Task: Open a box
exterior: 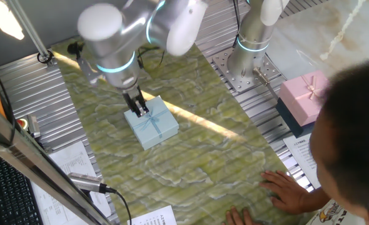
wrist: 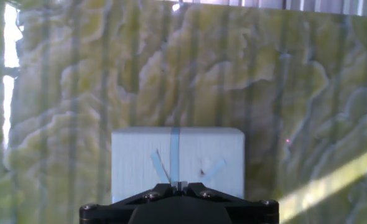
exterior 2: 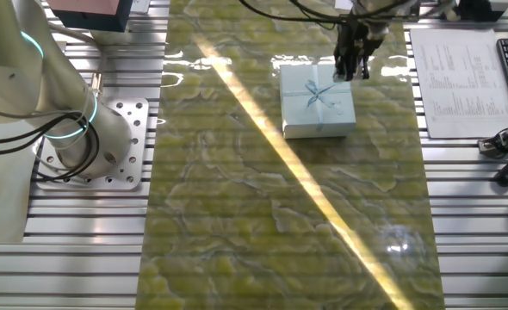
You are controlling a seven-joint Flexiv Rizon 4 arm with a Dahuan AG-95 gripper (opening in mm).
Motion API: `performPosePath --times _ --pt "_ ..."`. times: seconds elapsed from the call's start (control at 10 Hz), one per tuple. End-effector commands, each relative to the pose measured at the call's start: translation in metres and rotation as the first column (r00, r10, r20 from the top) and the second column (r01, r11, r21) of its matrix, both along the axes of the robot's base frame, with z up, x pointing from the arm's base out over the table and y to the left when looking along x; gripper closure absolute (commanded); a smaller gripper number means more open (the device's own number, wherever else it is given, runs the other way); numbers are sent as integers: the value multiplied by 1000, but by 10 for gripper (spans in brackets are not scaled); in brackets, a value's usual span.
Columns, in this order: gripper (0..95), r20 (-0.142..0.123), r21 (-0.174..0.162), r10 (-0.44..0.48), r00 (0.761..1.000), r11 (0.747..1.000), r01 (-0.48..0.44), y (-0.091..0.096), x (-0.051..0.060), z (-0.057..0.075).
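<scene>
gripper: the black two-finger gripper (exterior: 138, 107) hangs over the near edge of the box lid; in the hand view its tips meet at the ribbon, so the fingers look drawn together, though they are above the lid and do not pinch the ribbon.
box: the small square pale-blue gift box (exterior: 152, 123) with a matching ribbon bow sits lid-on upon the green-and-yellow marbled mat (exterior: 203, 156), toward the arm's side of it, slightly turned against the mat's edges.
step in hand: judged as taking hold at the lid, near the bow (exterior 2: 318, 93).
doing it well: seat the tips on ribbon or lid rim only, not the base; pull straight up and slowly, since a light base may ride up with the lid; watch for the box sliding on the smooth mat.
beyond: a larger pink-lidded box with a dark base (exterior: 302, 103) stands well apart at the mat's side; a person's hand (exterior: 291, 190) rests on the mat's far end.
</scene>
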State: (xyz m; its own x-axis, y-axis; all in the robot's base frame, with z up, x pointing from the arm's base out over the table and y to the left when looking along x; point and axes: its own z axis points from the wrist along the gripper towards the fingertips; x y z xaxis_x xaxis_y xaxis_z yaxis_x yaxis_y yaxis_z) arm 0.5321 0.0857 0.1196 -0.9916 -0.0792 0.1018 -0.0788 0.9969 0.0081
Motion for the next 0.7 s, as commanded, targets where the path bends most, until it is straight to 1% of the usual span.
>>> performPosePath --times 0.1,0.3,0.5,0.6,0.7 --pt "950 19 1 -3 1000 1000 3 -1 0 -8" --pt "950 13 -1 -7 1000 1000 7 -2 1 -10" --pt "950 13 5 -4 1000 1000 4 -1 0 -18" --pt "760 15 5 1 1000 1000 -1 2 -5 -21" --pt "760 20 5 3 1000 1000 -3 5 -12 -25"
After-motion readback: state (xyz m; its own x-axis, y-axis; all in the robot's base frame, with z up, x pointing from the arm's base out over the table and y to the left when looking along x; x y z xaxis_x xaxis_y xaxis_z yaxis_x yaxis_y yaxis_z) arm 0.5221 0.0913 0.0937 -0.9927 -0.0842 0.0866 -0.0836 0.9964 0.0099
